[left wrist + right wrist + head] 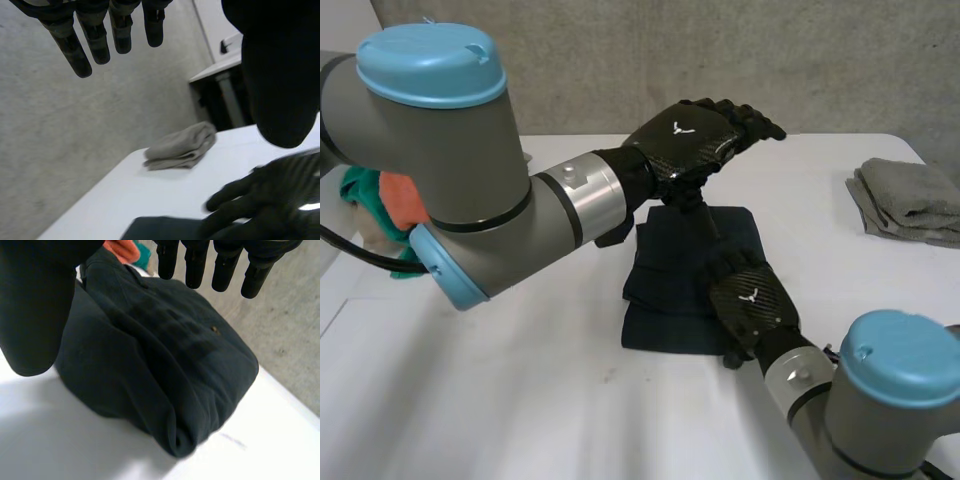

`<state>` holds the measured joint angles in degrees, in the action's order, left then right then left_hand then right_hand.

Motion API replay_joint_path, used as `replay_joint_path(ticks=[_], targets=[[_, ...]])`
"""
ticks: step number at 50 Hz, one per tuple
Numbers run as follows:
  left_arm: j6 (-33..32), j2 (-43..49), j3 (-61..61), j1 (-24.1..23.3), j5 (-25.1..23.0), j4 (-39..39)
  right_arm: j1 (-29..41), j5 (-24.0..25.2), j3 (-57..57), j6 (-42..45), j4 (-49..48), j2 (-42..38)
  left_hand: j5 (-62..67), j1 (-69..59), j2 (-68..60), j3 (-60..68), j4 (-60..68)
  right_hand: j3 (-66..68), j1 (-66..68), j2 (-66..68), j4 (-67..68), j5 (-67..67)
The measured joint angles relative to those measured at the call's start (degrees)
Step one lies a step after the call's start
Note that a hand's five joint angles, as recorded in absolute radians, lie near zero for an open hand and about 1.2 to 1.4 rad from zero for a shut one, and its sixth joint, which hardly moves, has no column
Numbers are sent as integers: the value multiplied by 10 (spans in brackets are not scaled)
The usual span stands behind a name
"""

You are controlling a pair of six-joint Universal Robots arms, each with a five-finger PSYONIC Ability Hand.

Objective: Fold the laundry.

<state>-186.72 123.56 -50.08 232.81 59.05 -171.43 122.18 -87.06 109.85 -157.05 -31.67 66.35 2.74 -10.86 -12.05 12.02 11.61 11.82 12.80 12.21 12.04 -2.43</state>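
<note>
The dark folded garment lay in the middle of the frame on the white table, its layers thick and loose. The right hand was over its lower right corner, fingers straight and grasping nothing; the left hand, also released, hung above its upper edge. I judge that a hand dragging across the layers could open the fold, or push the bundle toward the grey towel at the right.

Left hand fingers straight, grey towel beyond
</note>
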Motion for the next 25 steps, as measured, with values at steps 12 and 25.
replay_joint_path(ticks=[12, 25], targets=[[14, -9, -16, 0, -8, 1, 0, -12, -99, 14, -70, -115, 0, 0, 0, 0, 0, 0, 0, 0, 0, 0], [12, -11, -23, 3, -6, -2, -4, -38, -245, 14, -39, -191, 0, 0, 0, 0, 0, 532, 430, 529, 532, -434]])
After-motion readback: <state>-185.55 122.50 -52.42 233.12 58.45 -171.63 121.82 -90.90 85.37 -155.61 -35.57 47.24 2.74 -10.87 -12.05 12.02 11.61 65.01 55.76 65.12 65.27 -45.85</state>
